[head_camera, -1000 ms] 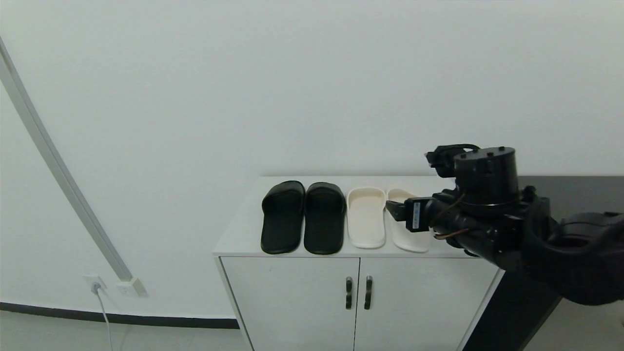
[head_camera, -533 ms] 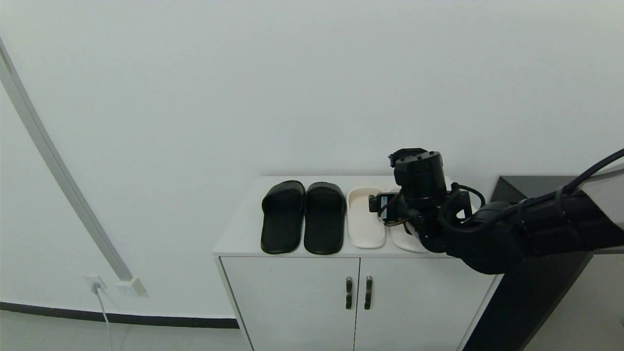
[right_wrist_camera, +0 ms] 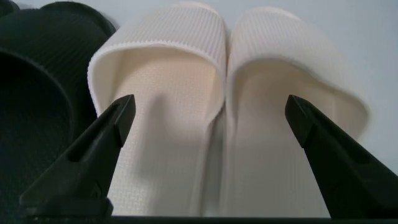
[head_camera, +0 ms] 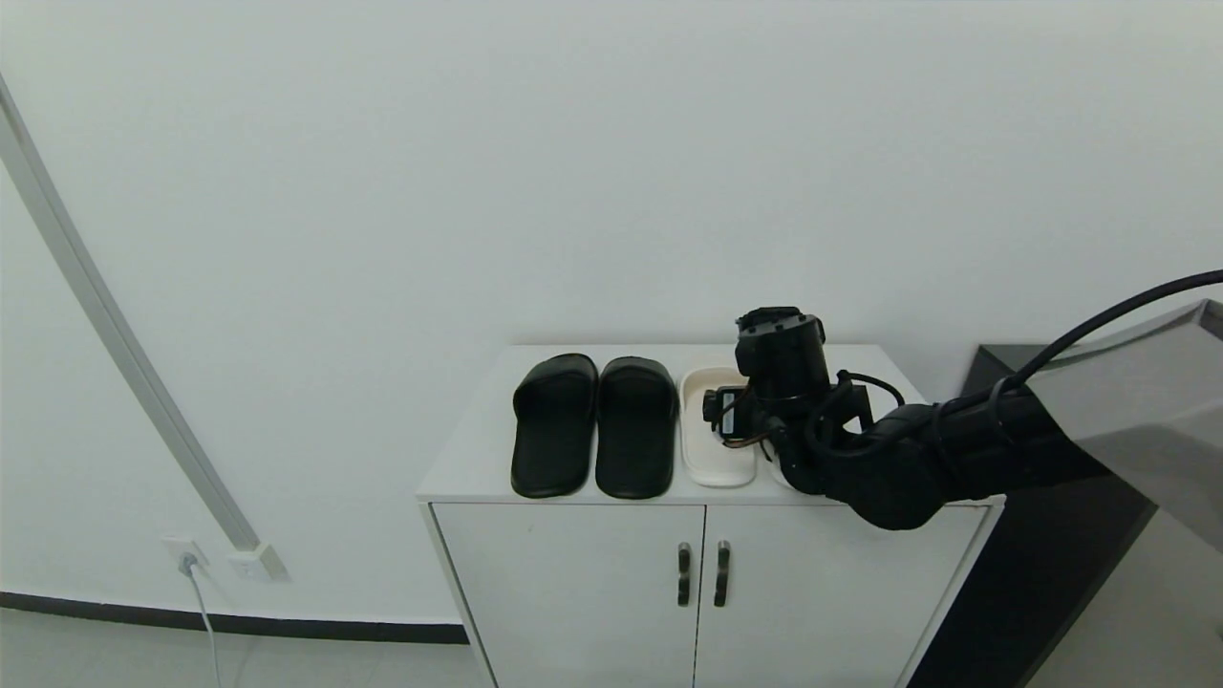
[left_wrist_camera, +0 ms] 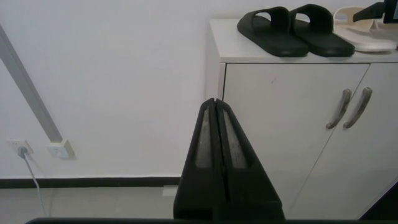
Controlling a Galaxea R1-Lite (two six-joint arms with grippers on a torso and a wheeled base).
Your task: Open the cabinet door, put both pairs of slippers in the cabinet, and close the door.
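Nearest to us, we are seeing the left gripper (left_wrist_camera: 215,106) hanging low at the bottom middle of its wrist view, its fingers pressed together on nothing, well apart from the cabinet (head_camera: 573,592).

Both doors are sitting shut in the lower middle of the head view, the two handles (head_camera: 702,573) side by side at the seam.

Farther on, the right gripper (right_wrist_camera: 209,109) is hovering over the worktop (head_camera: 468,459) with its fingers spread wide. They are facing the white slippers (right_wrist_camera: 168,124), one finger in front of the opening under each strap, not touching.

The black slippers (head_camera: 592,425) are lying just left of the white pair, touching them or nearly so.

We are judging the step as a grasp of the white pair, though no door is open yet. The next move is calling for a descent and a squeeze that pinches both slippers together, and a door will have to be opened before they can go in.
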